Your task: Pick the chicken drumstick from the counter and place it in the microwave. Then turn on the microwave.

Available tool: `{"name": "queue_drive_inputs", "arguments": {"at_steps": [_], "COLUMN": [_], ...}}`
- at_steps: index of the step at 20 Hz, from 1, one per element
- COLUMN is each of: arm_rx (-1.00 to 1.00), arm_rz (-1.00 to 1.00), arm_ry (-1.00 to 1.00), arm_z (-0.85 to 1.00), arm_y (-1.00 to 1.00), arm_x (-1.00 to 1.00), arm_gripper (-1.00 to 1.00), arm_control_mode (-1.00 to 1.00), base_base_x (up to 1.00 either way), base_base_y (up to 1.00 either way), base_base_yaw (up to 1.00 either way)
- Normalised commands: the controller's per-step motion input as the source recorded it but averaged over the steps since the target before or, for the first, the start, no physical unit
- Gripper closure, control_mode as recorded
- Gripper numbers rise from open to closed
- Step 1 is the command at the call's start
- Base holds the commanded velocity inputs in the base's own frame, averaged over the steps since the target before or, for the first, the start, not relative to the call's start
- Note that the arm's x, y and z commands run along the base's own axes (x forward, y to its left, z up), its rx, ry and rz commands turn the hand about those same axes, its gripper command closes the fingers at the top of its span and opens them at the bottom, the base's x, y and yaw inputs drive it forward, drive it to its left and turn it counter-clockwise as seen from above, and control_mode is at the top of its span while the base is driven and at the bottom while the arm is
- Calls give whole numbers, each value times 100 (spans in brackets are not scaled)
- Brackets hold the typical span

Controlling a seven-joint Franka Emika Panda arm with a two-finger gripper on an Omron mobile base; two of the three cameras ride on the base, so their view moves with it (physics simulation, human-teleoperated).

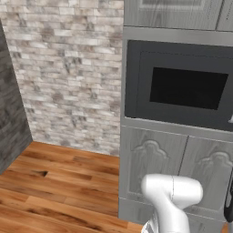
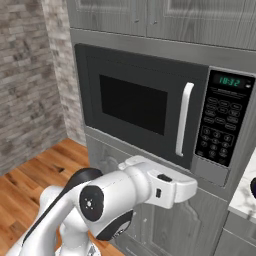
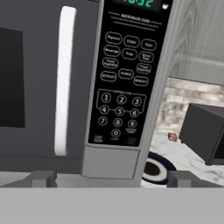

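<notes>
The microwave (image 2: 150, 107) is sitting built into grey panelled cabinetry, its black windowed door closed, with a white vertical handle (image 2: 183, 119) at the door's right side and a dark keypad (image 2: 220, 127) with a green digital display beside that. In the hand view the camera is looking straight at the keypad (image 3: 122, 83) and the handle (image 3: 63, 78) from close by. The pincer (image 3: 111, 178) is standing released, its two grey finger tips (image 3: 41, 178) showing wide apart at the bottom of that view, with nothing between them.

To the right of the microwave, the white-grey marbled tabletop (image 3: 192, 159) is carrying a dark-rimmed round dish (image 3: 155, 169), a black box appliance (image 3: 204, 131) and, between them and further back near the brick wall, a small reddish-brown lump that is probably the chicken drumstick (image 3: 173, 137); it is too small to tell for sure. It is lying on the tabletop, apart from the pincer.

The white arm (image 2: 125, 197) is reaching forward below the microwave door.
</notes>
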Motion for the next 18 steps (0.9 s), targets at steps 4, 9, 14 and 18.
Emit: {"name": "queue_drive_inputs", "arguments": {"at_steps": [4,9,14,18], "arm_rx": [2,1,1,0], "arm_rz": [0,0,0,0], "arm_ry": [0,0,0,0], "arm_z": [0,-3,-1,0], "arm_y": [-9,-9,-9,-4], "arm_x": [0,0,0,0], "arm_gripper": [-100,-100,-100,-100], "arm_control_mode": [-100,-100,-100,-100], "base_base_x": [0,0,0,0], "base_base_y": [0,0,0,0], "base_base_yaw": [0,0,0,0]}}
